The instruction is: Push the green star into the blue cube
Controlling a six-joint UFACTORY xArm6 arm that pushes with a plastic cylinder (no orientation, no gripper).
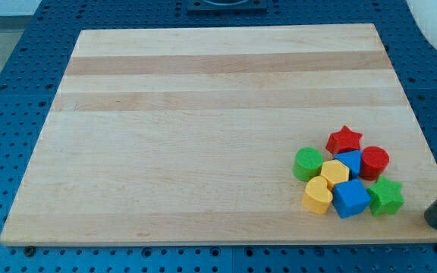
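Observation:
The green star (386, 196) lies at the lower right of the wooden board (203, 136), touching the right side of the blue cube (350, 198). My tip (436, 221) is at the board's right edge, to the right of and slightly below the green star, a short gap apart from it.
A tight cluster lies around them: a red star (344, 139), a red cylinder (375, 161), a second blue block (350, 162), a green cylinder (307, 164), a yellow hexagon (334, 173) and a yellow heart (317, 195). Blue pegboard (21, 114) surrounds the board.

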